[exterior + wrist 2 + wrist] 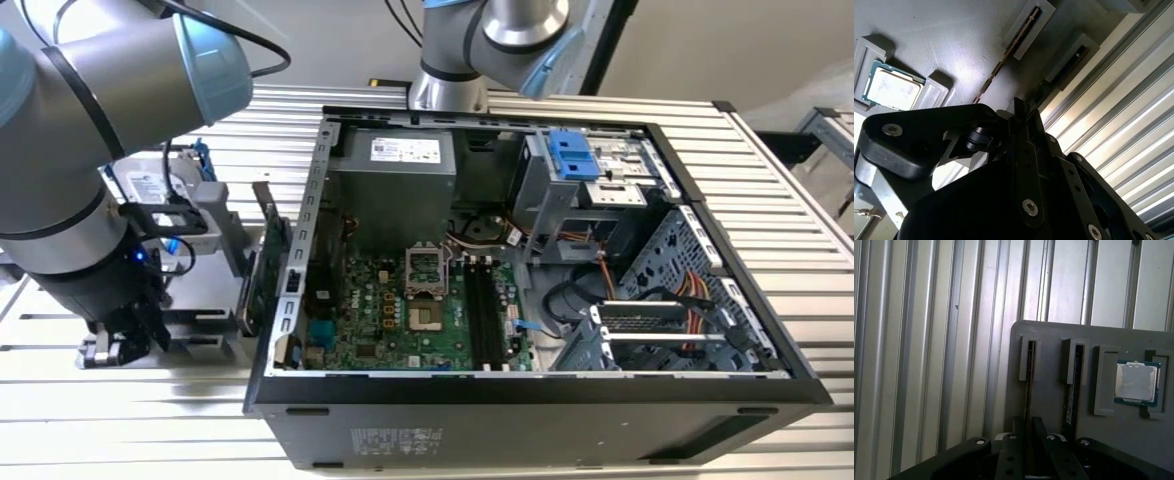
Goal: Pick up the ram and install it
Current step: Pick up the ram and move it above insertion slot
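Observation:
The ram (1028, 385) stands on edge in the slot of a grey holder plate (1051, 405) that lies farthest from a processor chip (1136, 382). My gripper (1027, 424) sits over this stick's near end, its two fingers close together on either side of the thin edge. In the second wrist view the same ram (1064, 65) runs from its slot toward the gripper (1027, 111). In the exterior view the gripper (118, 348) hangs low over the holder at the exterior view's left, outside the open computer case (534, 390).
A second stick (1070, 400) stands in the neighbouring slot. The motherboard (400, 310) lies inside the case with long black memory slots (481, 310). A green card (274, 270) stands upright beside the case's wall. The table is ribbed metal (914, 365).

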Controlling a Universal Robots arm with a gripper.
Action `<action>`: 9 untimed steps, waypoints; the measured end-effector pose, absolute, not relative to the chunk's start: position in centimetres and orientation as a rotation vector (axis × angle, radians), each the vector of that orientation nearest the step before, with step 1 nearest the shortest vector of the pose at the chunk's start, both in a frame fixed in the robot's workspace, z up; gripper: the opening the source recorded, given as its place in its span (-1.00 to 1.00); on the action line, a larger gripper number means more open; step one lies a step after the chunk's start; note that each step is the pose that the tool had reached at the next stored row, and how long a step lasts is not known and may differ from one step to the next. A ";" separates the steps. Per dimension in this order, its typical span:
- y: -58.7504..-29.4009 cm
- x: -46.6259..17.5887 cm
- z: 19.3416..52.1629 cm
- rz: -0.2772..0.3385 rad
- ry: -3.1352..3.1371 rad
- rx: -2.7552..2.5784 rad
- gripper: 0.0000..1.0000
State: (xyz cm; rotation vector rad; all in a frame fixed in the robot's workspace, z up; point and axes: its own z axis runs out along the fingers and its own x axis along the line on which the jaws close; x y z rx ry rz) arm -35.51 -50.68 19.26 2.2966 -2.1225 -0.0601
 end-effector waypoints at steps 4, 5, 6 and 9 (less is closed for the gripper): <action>-50.7 -35.5 19.3 -0.060 -2.123 2.297 -1.00; -50.7 -35.5 19.3 -0.060 -2.123 2.297 -1.00; -50.7 -35.5 19.3 -0.060 -2.123 2.297 -1.00; -50.7 -35.5 19.3 -0.060 -2.122 2.297 -1.00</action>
